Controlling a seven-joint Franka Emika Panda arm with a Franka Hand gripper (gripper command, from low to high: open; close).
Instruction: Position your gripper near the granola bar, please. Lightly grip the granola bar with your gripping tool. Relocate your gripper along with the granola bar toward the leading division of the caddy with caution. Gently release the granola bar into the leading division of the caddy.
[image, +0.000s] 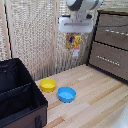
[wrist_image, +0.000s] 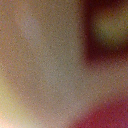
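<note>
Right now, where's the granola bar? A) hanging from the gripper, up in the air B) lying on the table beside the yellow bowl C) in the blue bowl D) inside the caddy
A: in the exterior view the granola bar hangs below the gripper, well above the table, clear of the yellow bowl, blue bowl and caddy.

Bulky white arm (image: 82, 5), rounded glossy casing, dark grey band near wrist joint. Below it, gripper (image: 75, 33): white blocky head, wide and flat. Finger detail too blurred to tell.
</note>
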